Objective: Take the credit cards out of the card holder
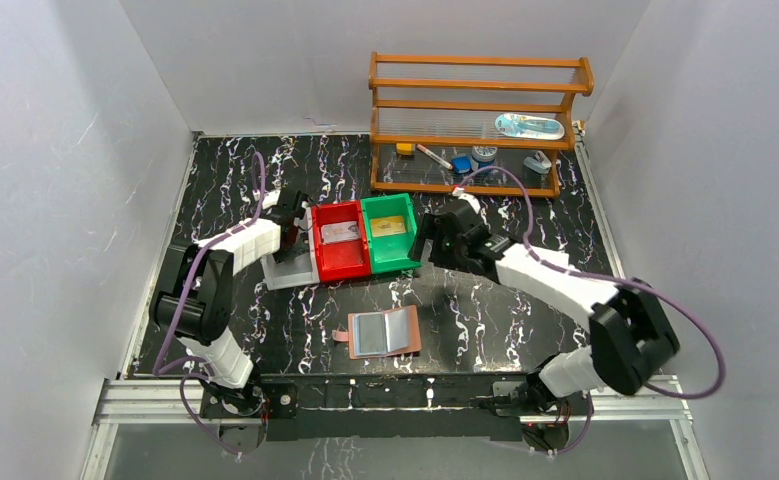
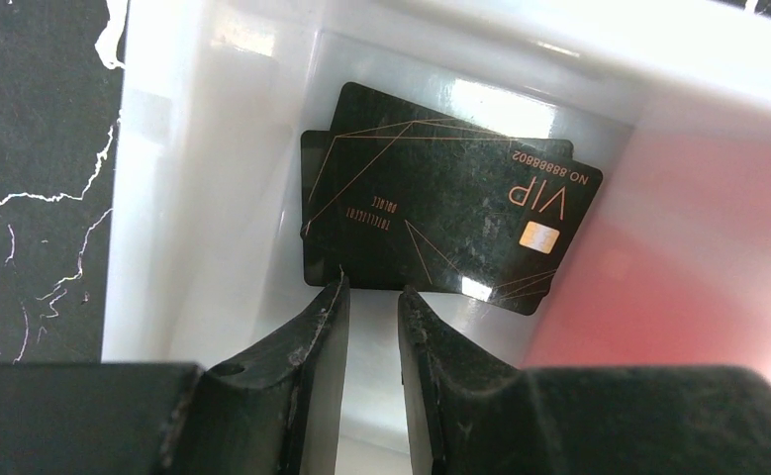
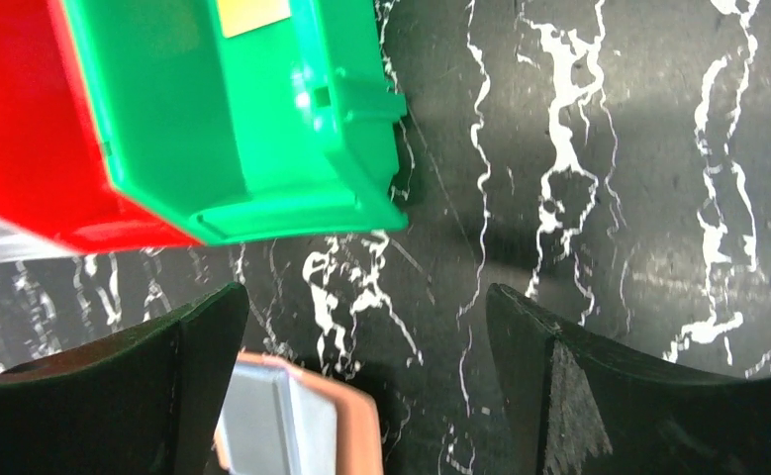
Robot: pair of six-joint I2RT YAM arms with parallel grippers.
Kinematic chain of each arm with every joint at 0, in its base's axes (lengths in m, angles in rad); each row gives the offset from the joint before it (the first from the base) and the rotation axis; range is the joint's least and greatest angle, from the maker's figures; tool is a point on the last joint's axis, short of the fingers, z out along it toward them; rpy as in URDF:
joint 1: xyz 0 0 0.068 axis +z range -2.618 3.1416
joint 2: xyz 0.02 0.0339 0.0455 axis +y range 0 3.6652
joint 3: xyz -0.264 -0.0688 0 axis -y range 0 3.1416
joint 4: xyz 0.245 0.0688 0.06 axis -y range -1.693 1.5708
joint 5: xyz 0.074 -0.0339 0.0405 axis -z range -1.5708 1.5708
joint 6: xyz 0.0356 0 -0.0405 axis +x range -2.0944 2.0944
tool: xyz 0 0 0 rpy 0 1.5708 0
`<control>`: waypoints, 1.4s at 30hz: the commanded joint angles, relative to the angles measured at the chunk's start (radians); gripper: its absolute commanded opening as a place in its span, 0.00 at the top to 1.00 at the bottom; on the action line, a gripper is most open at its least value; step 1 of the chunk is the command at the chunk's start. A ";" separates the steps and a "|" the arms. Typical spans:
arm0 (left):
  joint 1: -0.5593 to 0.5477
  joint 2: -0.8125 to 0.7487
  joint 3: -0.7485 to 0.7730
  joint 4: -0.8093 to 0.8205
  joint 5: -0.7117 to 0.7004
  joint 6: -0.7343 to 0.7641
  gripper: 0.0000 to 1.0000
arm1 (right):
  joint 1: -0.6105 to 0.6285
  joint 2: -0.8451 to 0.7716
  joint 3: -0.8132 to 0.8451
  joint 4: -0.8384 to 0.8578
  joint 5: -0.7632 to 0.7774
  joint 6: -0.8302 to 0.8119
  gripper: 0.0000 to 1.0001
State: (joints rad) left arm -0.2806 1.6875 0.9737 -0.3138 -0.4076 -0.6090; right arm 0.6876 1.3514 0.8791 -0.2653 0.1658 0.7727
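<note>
Hidden or unclear:
- Top view: the left arm covers most of the white bin (image 1: 287, 275), which touches the left side of the red bin (image 1: 340, 265). The left tool (image 2: 371, 297) cannot be made out there.
- Left wrist view: two black cards (image 2: 450, 198) lie stacked and slightly askew on the white bin floor. The upper card hides most of the lower one, and its gold "VIP" print reads upside down.
- Right wrist view: the red bin and the green bin (image 3: 252, 109) are cut off by the frame. Only an edge of the yellow card (image 3: 252, 12) in the green bin shows.
- The red bin holds a greyish card (image 1: 338, 232), too small to read.
- The card holder (image 1: 385, 332) has pale, flat pockets. I cannot tell whether anything is inside; they look possibly empty.

Tools:
- Left tool: the fingers stand at a narrow gap with nothing between them. The tips are just beside the near edge of the black cards, over the white bin next to the red bin.
- Right tool (image 3: 366, 297): the fingers are spread wide and hold nothing. It hangs over bare counter (image 1: 465, 330), on the far side of the green bin from the red bin.

Task thing:
- The card holder lies open and flat on the counter, in front of the red bin toward the arm bases.
- It is well apart from the left tool.
- In the right wrist view one corner shows just beside the right tool's left finger, cut by the lower frame edge and seen in the gap between the fingers.
</note>
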 commanded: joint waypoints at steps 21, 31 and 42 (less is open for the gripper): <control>0.010 -0.034 -0.017 0.024 0.022 0.087 0.76 | 0.000 0.470 0.331 -0.084 0.265 -0.205 0.05; 0.011 -0.036 -0.016 0.099 0.021 0.203 0.74 | -0.001 0.423 0.234 0.006 0.239 -0.406 0.19; 0.012 0.010 0.023 0.175 0.067 0.314 0.68 | -0.001 0.407 0.215 0.062 0.186 -0.500 0.21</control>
State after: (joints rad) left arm -0.2768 1.6817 0.9607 -0.1741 -0.3565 -0.3511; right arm 0.6888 1.8050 1.1057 -0.2459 0.3618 0.3248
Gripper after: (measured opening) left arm 0.316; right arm 0.795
